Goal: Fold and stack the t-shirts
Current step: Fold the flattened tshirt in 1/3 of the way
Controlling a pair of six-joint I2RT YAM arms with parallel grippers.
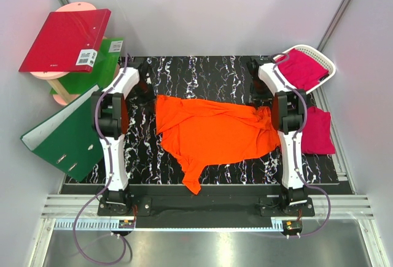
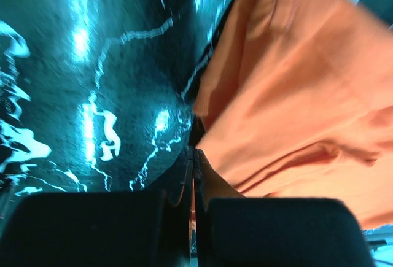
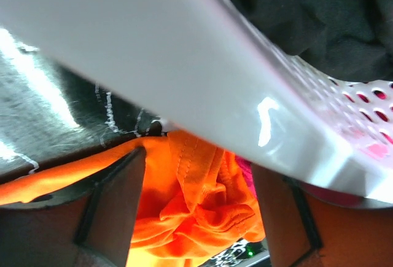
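Overhead, white basket (image 1: 329, 64) holds magenta shirt (image 1: 301, 68); left tool (image 2: 193, 159) seemingly pinches orange shirt (image 1: 209, 131), right tool (image 3: 200, 164) spread.

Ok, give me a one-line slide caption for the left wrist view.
Left jaws shut on the edge of the orange shirt, low over the black marbled table.

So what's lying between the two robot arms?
The orange t-shirt, spread out and crumpled on the black table. The top view shows it best.
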